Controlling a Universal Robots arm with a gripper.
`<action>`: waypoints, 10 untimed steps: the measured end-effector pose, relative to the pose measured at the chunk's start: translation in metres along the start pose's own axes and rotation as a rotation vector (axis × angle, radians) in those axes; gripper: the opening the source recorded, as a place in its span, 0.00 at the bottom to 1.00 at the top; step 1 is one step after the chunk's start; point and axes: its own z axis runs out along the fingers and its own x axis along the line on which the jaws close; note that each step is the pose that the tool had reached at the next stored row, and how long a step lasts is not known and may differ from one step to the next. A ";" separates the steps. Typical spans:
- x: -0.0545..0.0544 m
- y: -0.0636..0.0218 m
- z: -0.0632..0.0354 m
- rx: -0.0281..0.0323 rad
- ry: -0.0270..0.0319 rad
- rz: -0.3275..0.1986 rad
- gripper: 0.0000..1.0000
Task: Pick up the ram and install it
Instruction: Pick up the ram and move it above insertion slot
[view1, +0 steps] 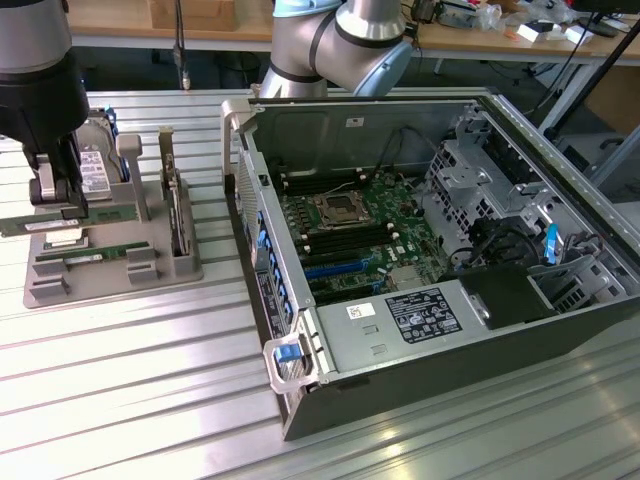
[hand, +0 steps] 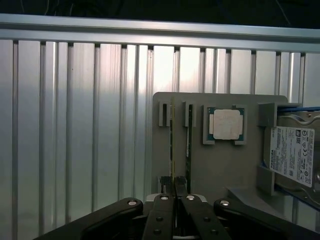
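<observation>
Landmark: grey parts holder (view1: 110, 288) (hand: 225, 165), standing on the slotted aluminium table (view1: 130, 390) (hand: 75, 125).

- Hard drive (view1: 95, 165) (hand: 292, 152): on edge in the holder's end bracket, white label outward.
- Processor chip (hand: 226, 124): flat in a holder recess, just beside the hard drive.
- Open computer case (view1: 450, 390): on the table, just beside the holder, on the exterior view's right of it.
- Motherboard (view1: 365, 225) with processor socket (view1: 333, 211): inside the case.
- Power supply (view1: 375, 335): at the case's near end, labelled.
- Blue latch handle (view1: 287, 352): on the case corner nearest the holder's side.
</observation>
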 end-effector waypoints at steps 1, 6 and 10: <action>0.000 0.0000 -0.0006 -0.0001 -0.0001 0.000 0.12; 0.000 0.0002 -0.0046 -0.0002 -0.0009 0.000 0.12; 0.000 0.0004 -0.0087 -0.0001 -0.0018 0.000 0.12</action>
